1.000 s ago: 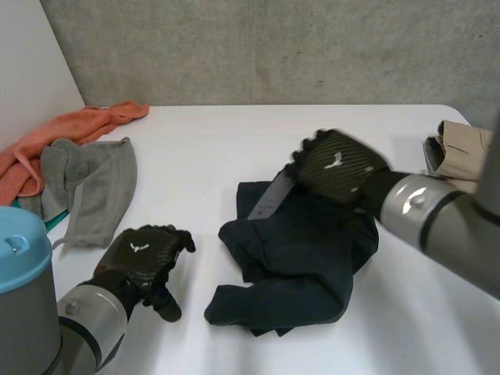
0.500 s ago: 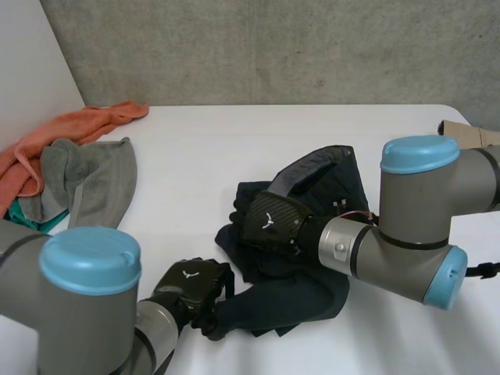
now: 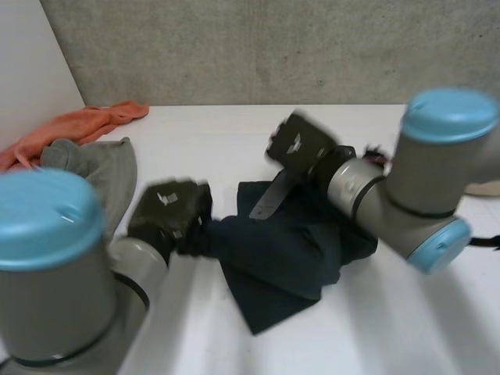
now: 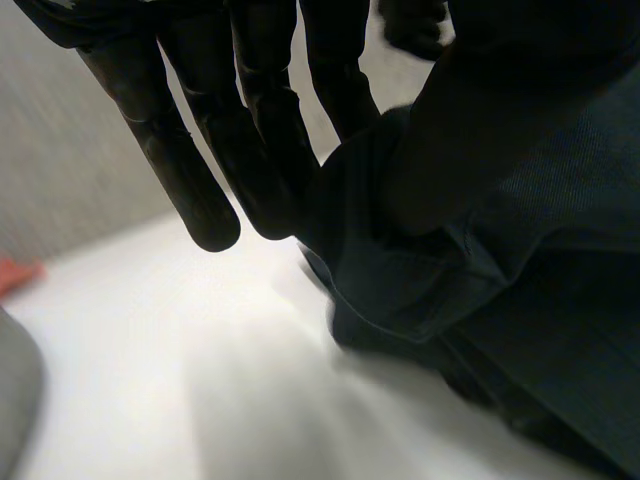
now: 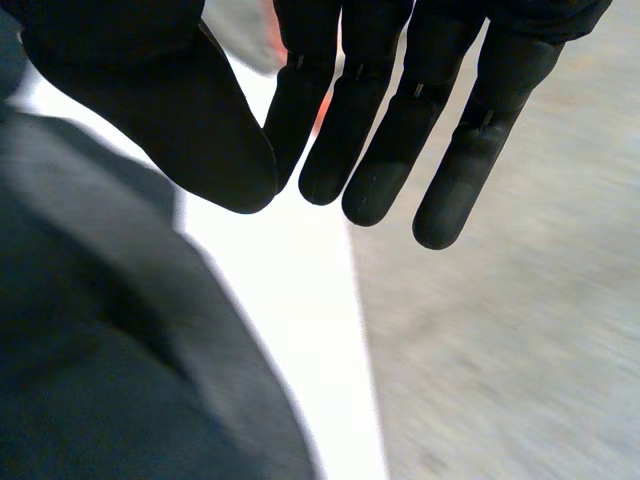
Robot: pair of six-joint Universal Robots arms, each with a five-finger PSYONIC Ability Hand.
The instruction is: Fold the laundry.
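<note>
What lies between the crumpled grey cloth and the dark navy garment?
In the head view, the black left robot hand, holding the dark navy garment.

Dark navy garment [image 3: 285, 254], plain grey cloth [image 3: 109, 168], orange towel [image 3: 90, 123], white table [image 3: 203, 141], mottled grey wall [image 3: 273, 47]

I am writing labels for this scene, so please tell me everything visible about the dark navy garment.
The dark navy garment looks like woven cloth, with a grey band at its far side. It lies crumpled, unfolded, on the white table. The left hand seems to pinch its left edge; the right hand hovers open at the far edge.
</note>
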